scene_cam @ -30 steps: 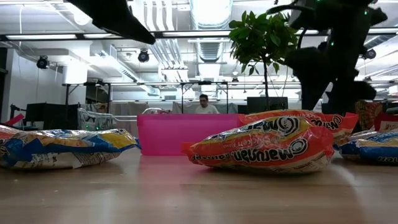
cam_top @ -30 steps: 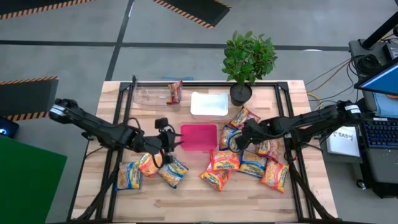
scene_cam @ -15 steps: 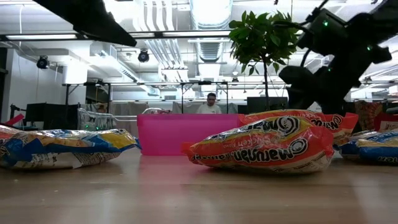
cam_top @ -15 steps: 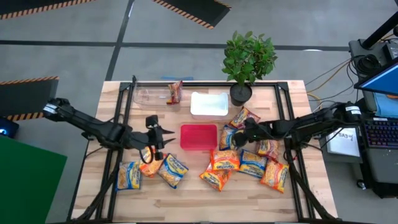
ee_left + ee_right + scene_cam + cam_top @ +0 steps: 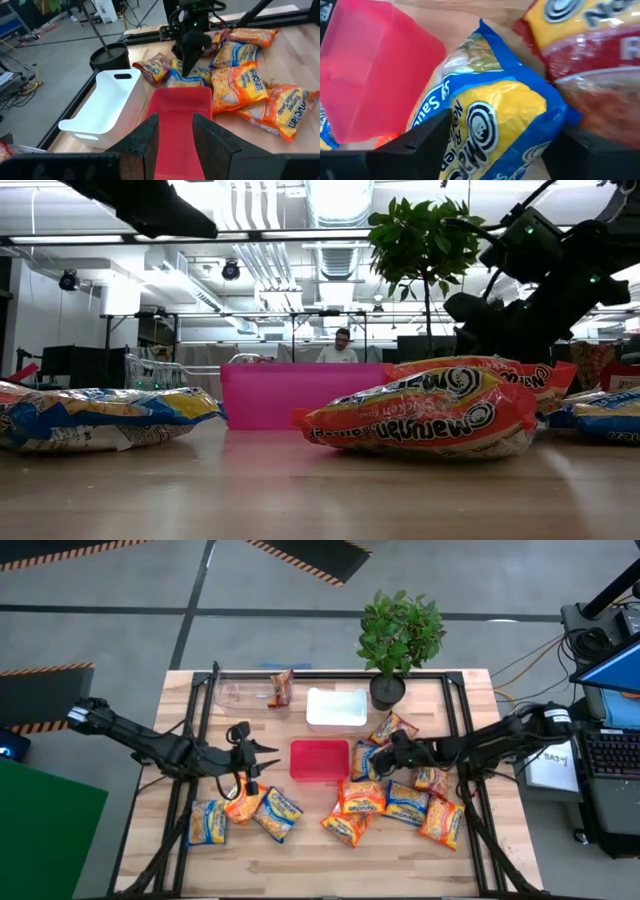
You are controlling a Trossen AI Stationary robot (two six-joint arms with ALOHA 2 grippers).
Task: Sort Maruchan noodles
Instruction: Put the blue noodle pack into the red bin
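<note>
Maruchan packets lie flat on the table in two groups. Near the left front lie a blue-and-yellow one (image 5: 207,823), an orange one (image 5: 240,804) and another blue-and-yellow one (image 5: 280,814). Right of the red tray (image 5: 320,772) several orange, blue-and-yellow and reddish packets overlap (image 5: 407,803). One reddish packet (image 5: 282,688) sits in the clear tray (image 5: 240,695). My left gripper (image 5: 262,758) (image 5: 175,120) hovers open and empty left of the red tray. My right gripper (image 5: 383,762) (image 5: 505,125) is open, its fingers on either side of a blue-and-yellow packet (image 5: 495,110) (image 5: 366,760). My right gripper straddles the blue-and-yellow packet (image 5: 470,100) that lies beside the red tray's right end, coming at it on a slant from the table's right. I cannot tell whether the fingers (image 5: 420,145) touch it. The packet rests on the table and on neighbouring packets.
A white tray (image 5: 336,707) stands behind the red one, and a potted plant (image 5: 387,690) is at the far edge beside it. Bare wood runs along the near edge (image 5: 300,490). A person (image 5: 343,350) sits in the room beyond the table.
My left gripper has drawn back from the left group of packets, rising and moving toward the table's left and far side. My right arm has tipped over and lowered toward the blue-and-yellow packet beside the red tray.
</note>
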